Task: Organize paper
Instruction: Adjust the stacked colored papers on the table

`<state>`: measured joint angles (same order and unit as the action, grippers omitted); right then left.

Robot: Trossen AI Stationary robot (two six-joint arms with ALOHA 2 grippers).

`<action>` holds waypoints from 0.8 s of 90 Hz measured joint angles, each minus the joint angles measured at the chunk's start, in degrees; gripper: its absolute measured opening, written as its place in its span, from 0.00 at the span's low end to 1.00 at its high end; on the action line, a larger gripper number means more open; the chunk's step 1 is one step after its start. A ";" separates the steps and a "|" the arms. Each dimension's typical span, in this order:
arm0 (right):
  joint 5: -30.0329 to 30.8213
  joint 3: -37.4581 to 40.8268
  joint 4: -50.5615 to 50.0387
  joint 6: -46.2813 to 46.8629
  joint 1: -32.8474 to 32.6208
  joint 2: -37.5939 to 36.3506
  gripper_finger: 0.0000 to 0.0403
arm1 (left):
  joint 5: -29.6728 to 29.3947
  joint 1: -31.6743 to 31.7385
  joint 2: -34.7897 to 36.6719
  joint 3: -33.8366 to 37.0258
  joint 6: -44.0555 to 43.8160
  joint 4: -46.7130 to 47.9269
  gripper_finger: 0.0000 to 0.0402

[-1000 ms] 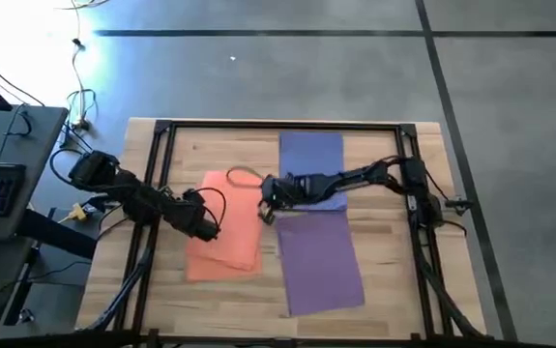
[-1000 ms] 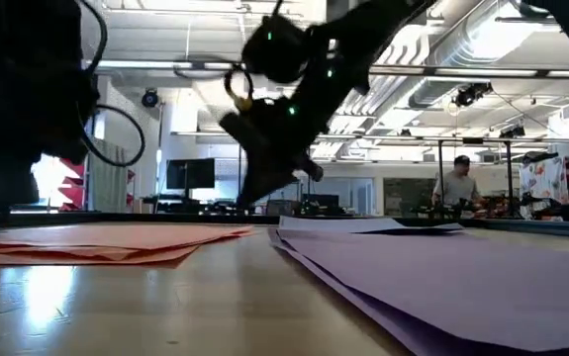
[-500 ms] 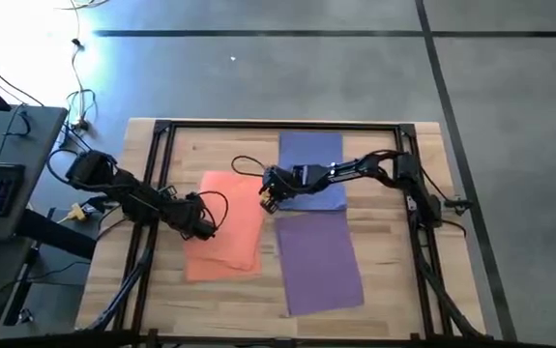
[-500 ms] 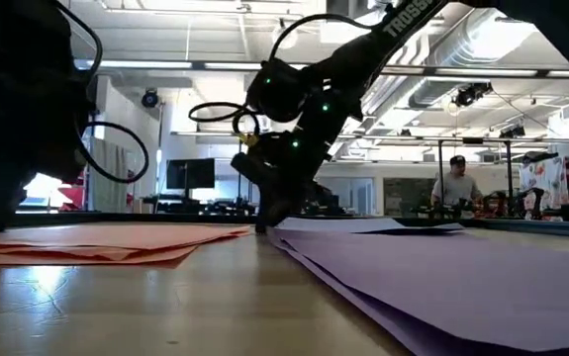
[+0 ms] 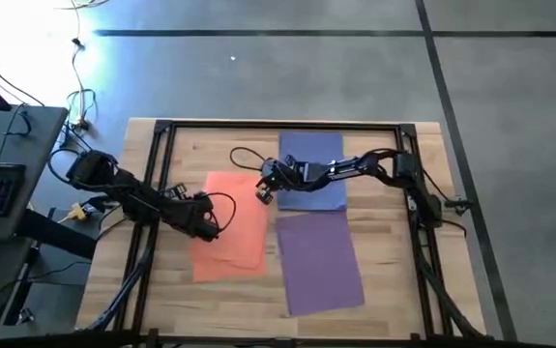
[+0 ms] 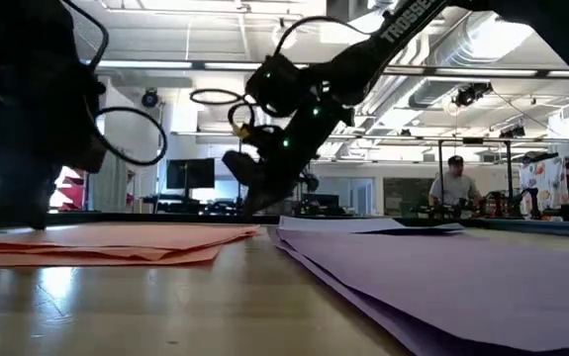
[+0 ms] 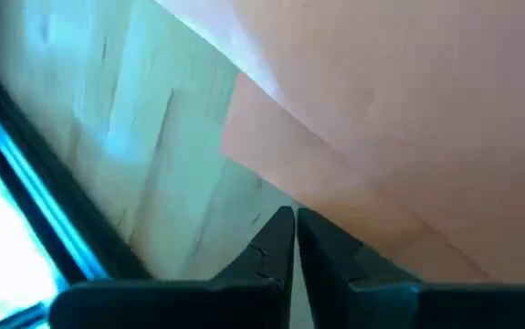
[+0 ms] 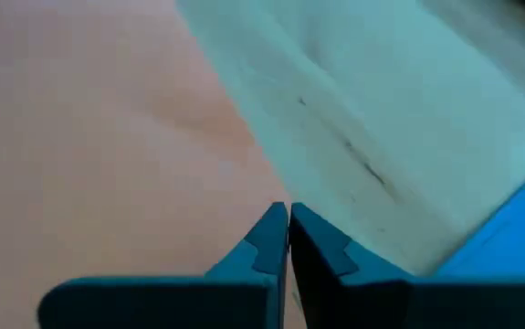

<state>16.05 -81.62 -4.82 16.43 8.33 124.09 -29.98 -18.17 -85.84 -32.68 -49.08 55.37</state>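
The left gripper (image 5: 203, 218), fingers closed on nothing, is pressing the orange paper (image 5: 229, 224) flat, probably to pin it. The right gripper (image 5: 263, 189), also closed and empty, is hovering at that stack's far edge beside the blue paper (image 5: 313, 153); the purple paper (image 5: 318, 261) is lying nearer.

Left claw (image 7: 294, 239) tips pressed together, over overlapping orange paper (image 7: 408, 119), wooden table (image 7: 125, 137) beside

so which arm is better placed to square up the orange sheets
Left, probably. The left end effector sits shut right on the skewed orange sheets, while the right end effector, also shut, hovers at their far edge beside the blue sheets.
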 joint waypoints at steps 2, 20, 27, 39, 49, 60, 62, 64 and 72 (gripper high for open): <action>0.01 0.00 0.08 -0.87 -0.48 -0.21 0.00 | -0.04 -0.27 0.04 -0.30 -0.16 0.80 0.00; 0.20 0.00 -0.55 -12.85 -7.96 -1.48 0.00 | -4.45 -2.38 1.60 -4.93 -6.25 12.77 0.00; 0.00 0.00 -0.16 -17.44 -11.98 -1.64 0.00 | -5.49 -3.69 3.35 -7.28 -9.11 18.23 0.00; -4.81 0.00 3.10 -24.40 -18.90 -1.51 0.00 | -5.50 -6.89 7.44 -9.64 -10.32 20.98 0.00; -7.46 -0.07 6.14 -28.70 -23.49 -1.27 0.03 | -5.39 -10.59 11.08 -9.80 -11.23 18.39 0.00; -11.01 -0.07 8.63 -32.90 -27.36 -1.14 0.16 | -6.21 -15.21 13.97 -9.80 -14.09 16.08 0.00; -11.36 -0.07 9.17 -33.21 -27.86 -0.91 0.19 | -6.54 -16.14 14.22 -9.80 -14.46 15.59 0.00; -11.60 -0.07 9.72 -33.54 -28.39 -0.70 0.23 | -6.87 -17.04 14.48 -9.80 -14.83 14.93 0.00; -11.76 -0.07 11.16 -34.78 -29.87 0.87 0.41 | -8.85 -19.94 14.97 -9.82 -16.72 13.07 0.00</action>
<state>4.29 -81.69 6.34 -18.35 -21.54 124.96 -38.83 -38.11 -70.87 -42.50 -65.80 68.44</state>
